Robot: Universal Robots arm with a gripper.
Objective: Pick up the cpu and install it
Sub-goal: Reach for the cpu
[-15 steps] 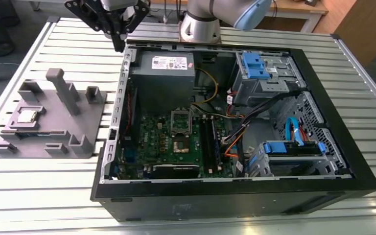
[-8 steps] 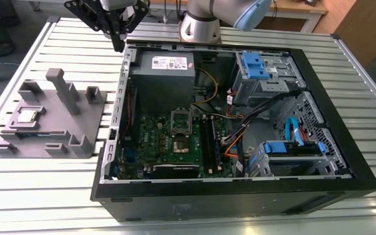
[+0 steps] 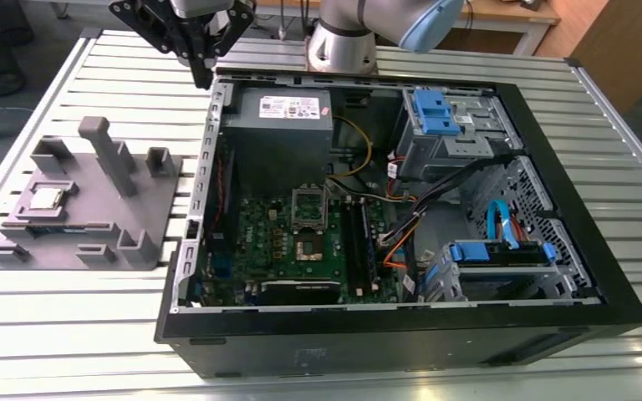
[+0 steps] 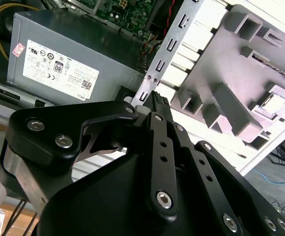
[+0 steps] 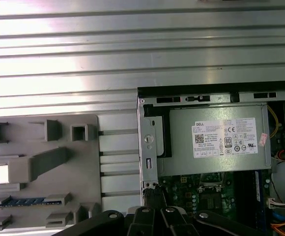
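The slatted metal table carried an open computer case whose black walls ran close to the table's near edge. A grey fixture block lay on the exterior view's left, with a narrow strip of bare slats between it and the case's left wall. The gripper hung above the case's far left corner, fingers pressed together and holding nothing. The cpu sat in a pocket of the block, well apart from the gripper.
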